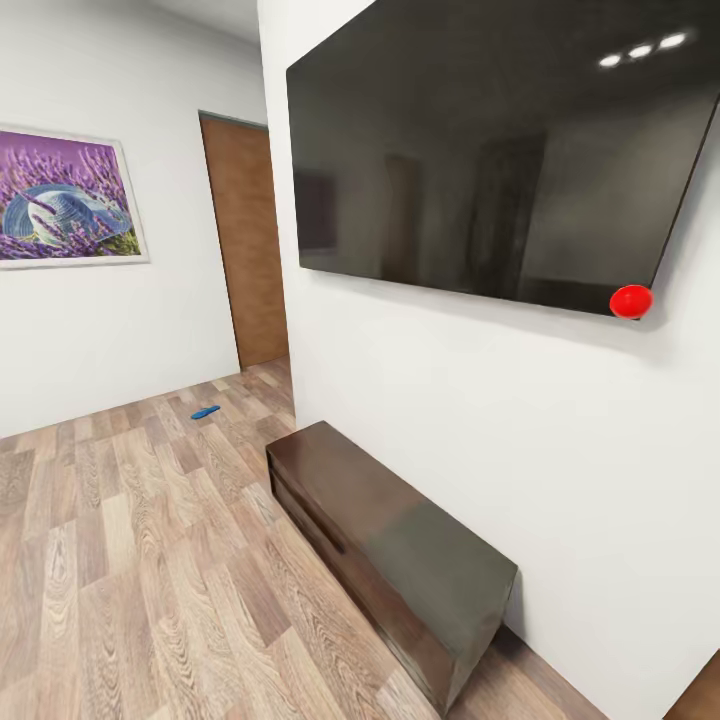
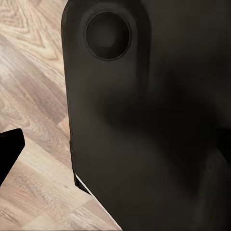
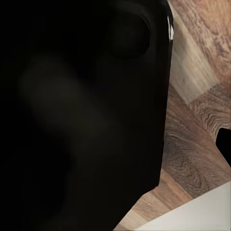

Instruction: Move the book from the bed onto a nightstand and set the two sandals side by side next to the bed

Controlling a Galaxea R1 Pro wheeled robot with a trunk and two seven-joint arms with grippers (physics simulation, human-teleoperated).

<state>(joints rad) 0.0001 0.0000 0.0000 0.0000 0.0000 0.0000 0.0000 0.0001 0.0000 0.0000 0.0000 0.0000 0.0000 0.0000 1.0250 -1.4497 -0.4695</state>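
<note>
Both wrist cams are mostly blocked by a big dark rounded body (image 2: 144, 125) sitting right in front of the lens; the same sort of dark mass (image 3: 82, 115) covers most of the right wrist view too. Can't make out any fingers on either side, so I honestly can't tell whether the left or right gripper is wide or closed. Around the edges you just get strips of wood-plank floor (image 2: 29, 96), plus a pale sliver at one corner of the right wrist view that I can't identify.

From the head view, nearest is a long low dark brown bench (image 1: 395, 550) pushed against a white wall (image 1: 480, 420), its glossy top catching some reflection. The bottom right corner has a bit of something brown, cut off by the frame. Above the bench hangs a big black TV (image 1: 500, 160), its right end cropped, with a red ball-like dot (image 1: 631, 301) at its lower right corner.

Further back, one blue sandal (image 1: 205, 411) lies on the floor, small and hard to read in detail, near a brown door (image 1: 245, 245). On the far wall there's a purple lavender picture (image 1: 65, 195), left edge cropped.
</note>
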